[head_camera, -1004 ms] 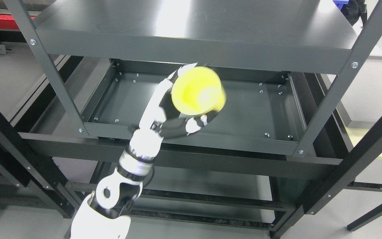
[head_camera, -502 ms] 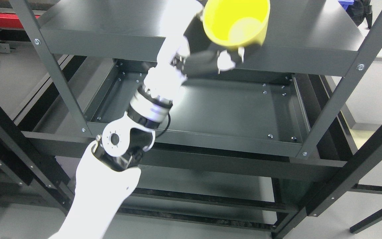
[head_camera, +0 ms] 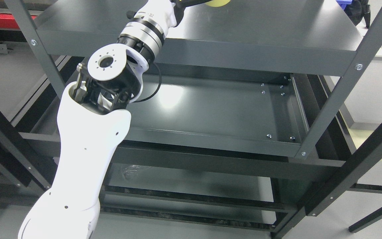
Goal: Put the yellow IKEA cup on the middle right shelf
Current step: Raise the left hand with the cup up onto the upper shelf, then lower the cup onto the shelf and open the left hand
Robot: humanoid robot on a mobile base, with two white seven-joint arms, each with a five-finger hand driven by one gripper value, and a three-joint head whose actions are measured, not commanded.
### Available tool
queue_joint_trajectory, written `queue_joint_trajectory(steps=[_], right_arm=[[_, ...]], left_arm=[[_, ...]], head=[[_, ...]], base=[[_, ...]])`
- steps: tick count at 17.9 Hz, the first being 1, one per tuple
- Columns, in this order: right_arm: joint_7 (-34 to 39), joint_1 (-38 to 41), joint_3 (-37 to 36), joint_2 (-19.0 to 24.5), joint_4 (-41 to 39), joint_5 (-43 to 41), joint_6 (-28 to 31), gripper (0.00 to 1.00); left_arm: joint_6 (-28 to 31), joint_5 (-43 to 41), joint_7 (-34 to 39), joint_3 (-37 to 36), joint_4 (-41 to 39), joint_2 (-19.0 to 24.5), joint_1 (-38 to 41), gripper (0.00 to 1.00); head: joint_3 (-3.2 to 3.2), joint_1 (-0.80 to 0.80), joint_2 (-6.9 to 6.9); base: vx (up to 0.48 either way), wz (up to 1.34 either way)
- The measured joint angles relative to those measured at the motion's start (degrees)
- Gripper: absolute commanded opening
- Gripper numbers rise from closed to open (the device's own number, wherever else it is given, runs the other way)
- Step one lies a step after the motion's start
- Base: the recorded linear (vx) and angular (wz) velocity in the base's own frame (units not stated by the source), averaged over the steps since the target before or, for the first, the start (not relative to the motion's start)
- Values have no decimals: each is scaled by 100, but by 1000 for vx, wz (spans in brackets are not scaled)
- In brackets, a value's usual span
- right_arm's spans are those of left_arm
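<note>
hand [head_camera: 177, 5] mostly cropped; yellow cup [head_camera: 217, 2] sliver

Dark metal shelf unit [head_camera: 191, 49], boards bare.

Single head view, set high and tilted steeply down onto a dark metal shelving unit [head_camera: 191, 53]. Looks from the front edge of the rack toward its back, close enough that the top shelf [head_camera: 260, 30] fills the upper frame and the shelf below [head_camera: 217, 109] the middle. Left arm [head_camera: 88, 139] rises from the lower left, very near the lens, out past the top edge. No second view to share.
</note>
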Motion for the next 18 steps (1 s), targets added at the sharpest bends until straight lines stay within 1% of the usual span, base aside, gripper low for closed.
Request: queue_joint_trajectory(steps=[2, 3, 4, 6, 9, 14, 18], right_arm=[[0, 0, 0, 0, 0, 0, 0, 99], [0, 0, 0, 0, 0, 0, 0, 99], [0, 0, 0, 0, 0, 0, 0, 99], [0, 0, 0, 0, 0, 0, 0, 99], [0, 0, 0, 0, 0, 0, 0, 99], [0, 0, 0, 0, 0, 0, 0, 99], [-1, 0, 0, 0, 0, 0, 0, 99]], left_arm=[[202, 2, 19, 151, 218, -8, -105, 23], [252, -2, 21, 211, 309, -13, -143, 32], [309, -13, 23, 263, 387, -16, -174, 45], [494, -51, 22, 362, 544, -23, -225, 64], [741, -111, -4, 468, 730, -30, -271, 76], [865, -176, -52, 598, 939, -39, -311, 94], [871, -207, -62, 666, 1026, -44, -331, 98]], head=[[0, 0, 0], [0, 0, 0], [0, 0, 0], [0, 0, 0], [0, 0, 0], [0, 0, 0], [0, 0, 0]], base=[[0, 0], [0, 0], [0, 0], [0, 0], [0, 0], [0, 0], [0, 0]])
